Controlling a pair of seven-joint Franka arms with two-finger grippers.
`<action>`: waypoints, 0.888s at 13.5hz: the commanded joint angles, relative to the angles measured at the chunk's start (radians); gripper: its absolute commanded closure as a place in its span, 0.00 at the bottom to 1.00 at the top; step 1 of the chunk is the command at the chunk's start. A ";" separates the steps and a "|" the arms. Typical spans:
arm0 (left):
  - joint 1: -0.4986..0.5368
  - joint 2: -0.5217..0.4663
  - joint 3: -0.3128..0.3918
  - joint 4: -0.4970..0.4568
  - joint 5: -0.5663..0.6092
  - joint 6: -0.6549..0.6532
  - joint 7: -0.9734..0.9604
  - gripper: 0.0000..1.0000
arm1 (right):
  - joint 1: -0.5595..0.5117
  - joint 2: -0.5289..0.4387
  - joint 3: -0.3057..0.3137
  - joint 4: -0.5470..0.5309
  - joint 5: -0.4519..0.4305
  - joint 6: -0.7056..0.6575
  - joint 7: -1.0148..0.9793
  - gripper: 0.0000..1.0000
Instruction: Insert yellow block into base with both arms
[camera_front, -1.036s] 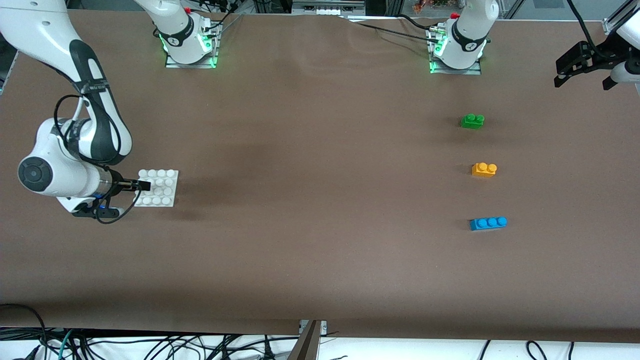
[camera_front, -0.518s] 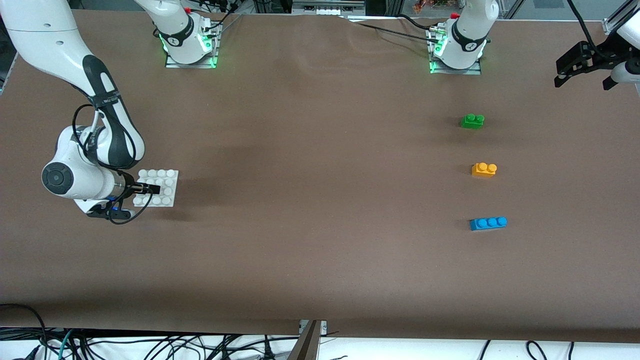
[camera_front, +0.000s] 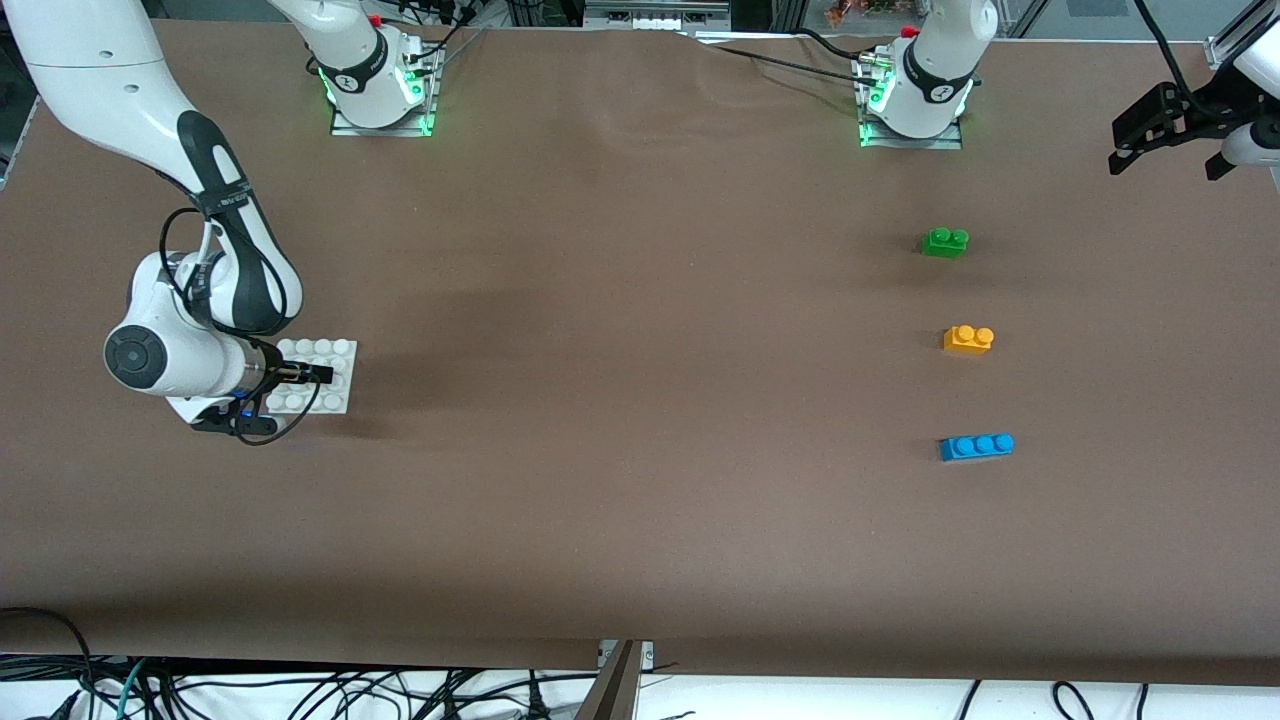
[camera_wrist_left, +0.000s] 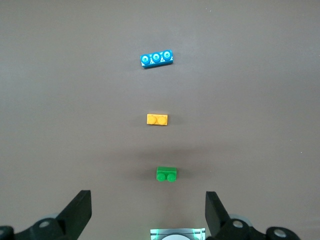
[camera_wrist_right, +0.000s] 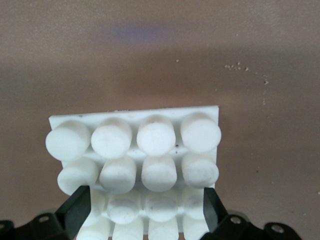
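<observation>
Bare cloth rings the yellow block (camera_front: 968, 339), green brick (camera_front: 944, 242) and blue brick (camera_front: 976, 446) flanking

The surface (camera_front: 640, 400) is a plain dull brown, a little darker in a soft patch near its middle. The base (camera_front: 318, 374) is flat white all over, its round studs the same white in a regular four-by-four grid. The yellow block (camera_front: 968, 339) is yellow-orange, studs and body alike. The green brick (camera_front: 944, 242) is bright green. The blue brick (camera_front: 976, 446) is bright blue, with paler rings on its three studs in the left wrist view. Both arms are white with black joint bands; the right hand (camera_front: 318, 374) and the left hand (camera_front: 1160, 130) are black. The arms' mounts (camera_front: 380, 95) glow green.
</observation>
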 joint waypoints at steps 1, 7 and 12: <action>0.007 0.000 -0.005 0.012 -0.001 -0.005 -0.004 0.00 | 0.002 -0.020 0.003 -0.037 -0.012 0.015 0.015 0.00; 0.007 0.000 -0.004 0.014 -0.001 -0.005 -0.003 0.00 | 0.002 -0.026 -0.005 -0.037 -0.025 0.010 -0.002 0.00; 0.007 0.000 -0.005 0.014 -0.001 -0.006 -0.003 0.00 | 0.002 -0.035 -0.008 -0.035 -0.041 0.004 -0.014 0.00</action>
